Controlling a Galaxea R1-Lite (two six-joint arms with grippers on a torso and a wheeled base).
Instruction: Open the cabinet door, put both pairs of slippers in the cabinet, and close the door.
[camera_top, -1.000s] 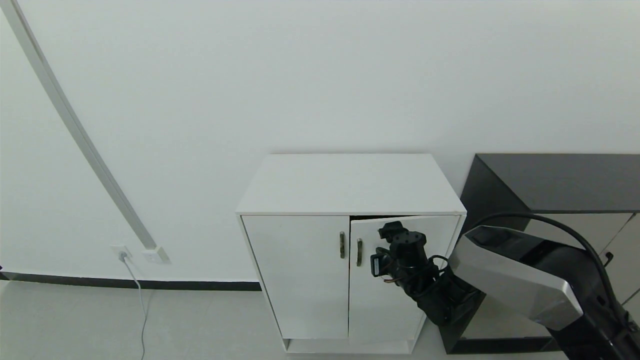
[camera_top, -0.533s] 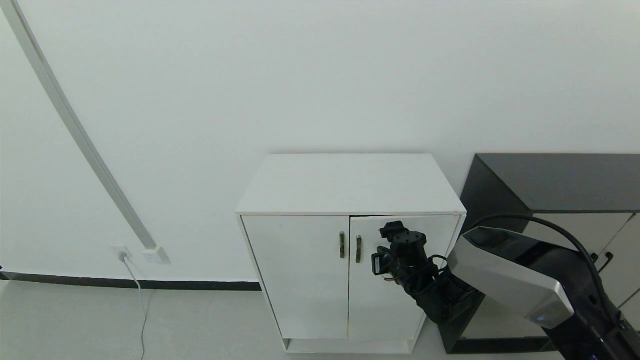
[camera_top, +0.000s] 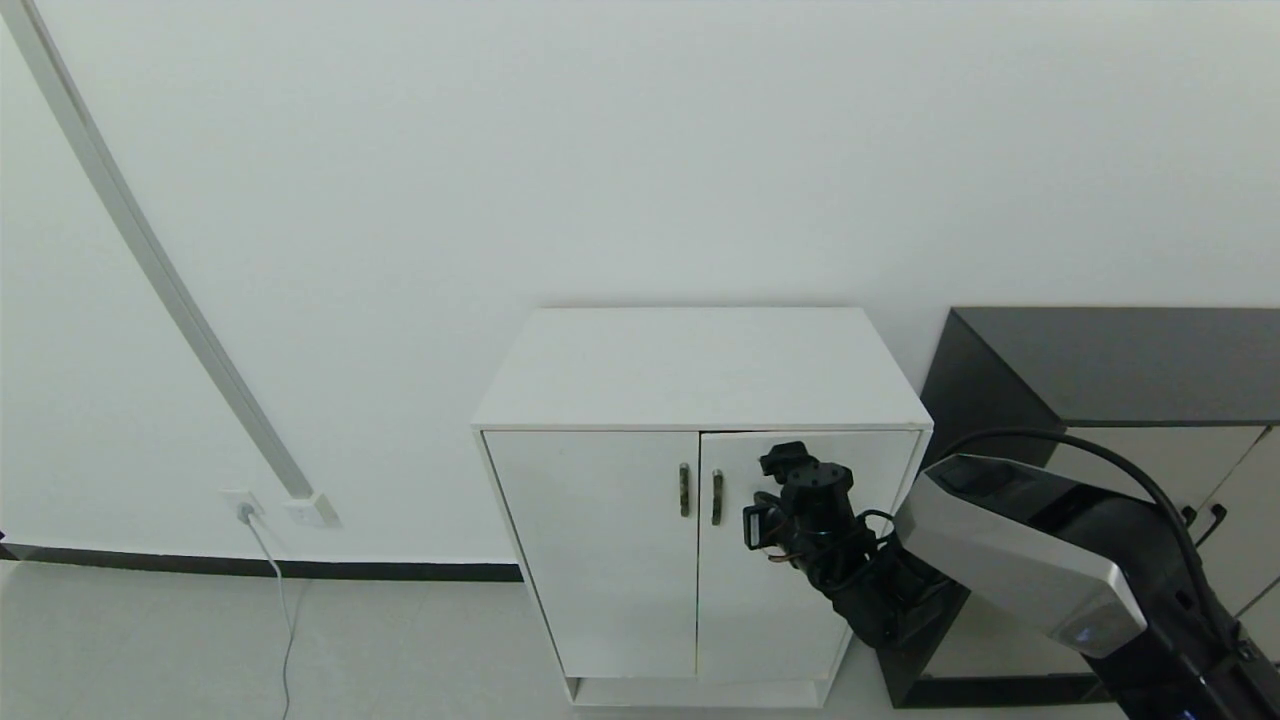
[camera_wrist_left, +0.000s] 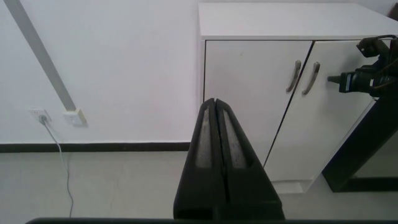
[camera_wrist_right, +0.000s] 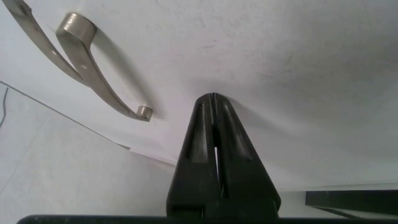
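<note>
The white cabinet (camera_top: 700, 370) stands against the wall with two doors. Its right door (camera_top: 770, 620) sits almost flush, with a thin dark gap along its top edge. Two metal handles (camera_top: 717, 497) flank the centre seam. My right gripper (camera_top: 787, 458) is shut, its tips pressed to the right door's face just beside the handle; in the right wrist view the gripper (camera_wrist_right: 214, 98) touches the white panel near the handle (camera_wrist_right: 99, 74). My left gripper (camera_wrist_left: 214, 102) is shut and holds nothing, well back from the cabinet (camera_wrist_left: 261, 18) and off to its left.
A dark low cabinet (camera_top: 1100, 360) adjoins the white one on the right. On the wall to the left are a socket with a hanging cable (camera_top: 243, 505) and a slanted grey conduit (camera_top: 150, 260). Open floor (camera_top: 350, 650) lies left of the cabinet.
The right door, ajar a second ago, has swung in to nearly flush, with my right gripper pushing on it. The left arm has not moved.
</note>
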